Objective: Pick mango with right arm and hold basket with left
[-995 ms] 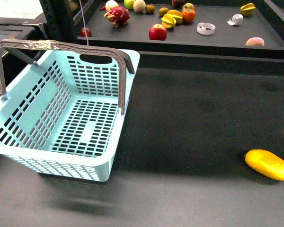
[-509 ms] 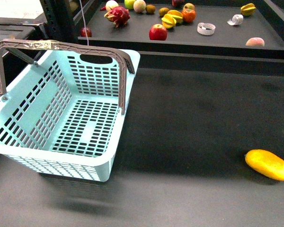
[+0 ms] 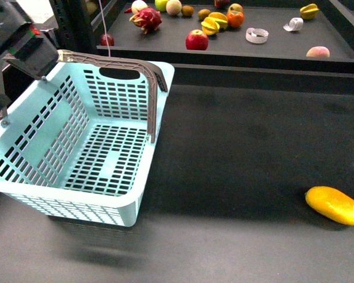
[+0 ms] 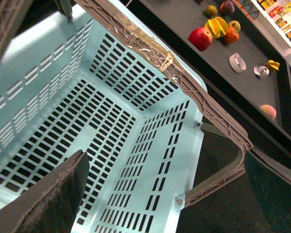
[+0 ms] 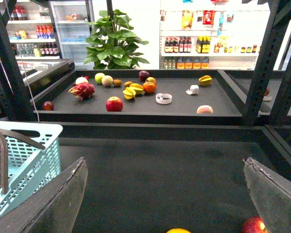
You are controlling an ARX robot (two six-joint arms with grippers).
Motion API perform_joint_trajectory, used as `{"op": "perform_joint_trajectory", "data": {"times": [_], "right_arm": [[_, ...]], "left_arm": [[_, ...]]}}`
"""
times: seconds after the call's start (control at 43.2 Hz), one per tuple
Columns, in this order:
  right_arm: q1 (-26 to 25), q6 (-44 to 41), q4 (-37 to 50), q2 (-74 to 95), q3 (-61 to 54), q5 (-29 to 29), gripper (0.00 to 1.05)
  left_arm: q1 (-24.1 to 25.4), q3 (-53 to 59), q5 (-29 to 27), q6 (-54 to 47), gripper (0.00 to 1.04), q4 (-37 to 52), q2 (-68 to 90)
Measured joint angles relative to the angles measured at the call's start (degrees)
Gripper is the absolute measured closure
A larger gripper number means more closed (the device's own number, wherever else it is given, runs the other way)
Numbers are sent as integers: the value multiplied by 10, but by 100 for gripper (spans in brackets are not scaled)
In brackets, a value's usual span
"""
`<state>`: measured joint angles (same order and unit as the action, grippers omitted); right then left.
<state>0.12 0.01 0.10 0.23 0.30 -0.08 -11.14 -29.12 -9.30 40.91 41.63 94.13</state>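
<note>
The aqua basket stands on the dark table at the left, empty, with both hoop handles up. The yellow mango lies far right near the front edge. My left arm shows at the top left, over the taped handle. In the left wrist view my left gripper is open above the basket's inside, apart from the taped handle. My right gripper is open and empty above the table. The mango's top just shows at that view's lower edge. My right arm is out of the front view.
A raised back shelf holds a red apple, a dragon fruit, starfruits, a peach and tape rolls. A black rack post stands behind the basket. Another red apple lies near the mango.
My left arm has come into the front view at the top left, over the basket's taped handle. The basket and the mango have not moved.
</note>
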Motion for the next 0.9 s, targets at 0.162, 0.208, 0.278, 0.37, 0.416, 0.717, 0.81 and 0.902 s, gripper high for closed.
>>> {"op": "perform_joint_trajectory", "data": {"times": [0.162, 0.208, 0.278, 0.37, 0.416, 0.717, 0.81, 0.902], "right_arm": [[0, 0, 0, 0, 0, 0, 8], [0, 0, 0, 0, 0, 0, 8], [0, 0, 0, 0, 0, 0, 8], [0, 0, 0, 0, 0, 0, 8], [0, 0, 0, 0, 0, 0, 8], [0, 0, 0, 0, 0, 0, 8], [0, 0, 0, 0, 0, 0, 8], [0, 0, 0, 0, 0, 0, 8]], "left_arm": [[9, -79, 7, 47, 6, -9, 86], [9, -98, 7, 59, 6, -11, 103], [8, -130, 7, 71, 6, -16, 129], [3, -164, 9, 82, 6, -23, 152], [-2, -187, 9, 89, 6, -31, 169], [-21, -321, -2, 104, 6, -70, 276], [-25, -357, -5, 103, 7, -85, 298], [-30, -388, -8, 101, 26, -108, 316]]}}
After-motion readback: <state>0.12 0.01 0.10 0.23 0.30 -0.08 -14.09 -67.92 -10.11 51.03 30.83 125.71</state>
